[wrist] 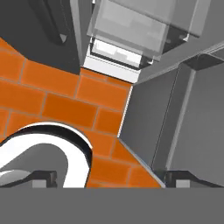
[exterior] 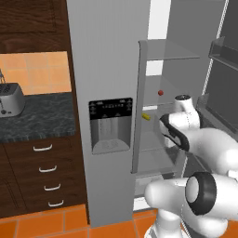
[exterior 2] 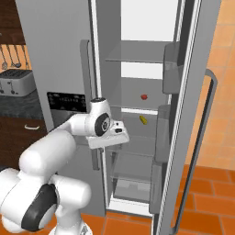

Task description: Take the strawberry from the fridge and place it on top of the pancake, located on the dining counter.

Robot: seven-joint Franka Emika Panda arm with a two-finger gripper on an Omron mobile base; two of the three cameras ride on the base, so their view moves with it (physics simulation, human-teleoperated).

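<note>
The fridge [exterior: 107, 56] stands with its right door [exterior 2: 202, 114] swung open, its glass shelves showing. The strawberry [exterior: 161, 92], a tiny dark-red fruit, lies on a middle shelf [exterior 2: 144, 97]. My gripper [wrist: 111, 179] hangs in front of the open compartment, below and left of the strawberry, and points down at the orange tiled floor [wrist: 57, 96]. Its fingertips [wrist: 41, 178] stand far apart with nothing between them, so it is open. The hand [exterior 2: 110, 133] is level with the shelf under the strawberry. The pancake and the dining counter are out of view.
A small elongated yellow item [exterior 2: 143, 120] lies on the shelf below the strawberry. Left of the fridge, a black speckled counter [exterior: 37, 116] carries a toaster [exterior: 10, 100] above dark wood drawers [exterior: 46, 169]. Door bins [exterior 2: 161, 133] line the open door.
</note>
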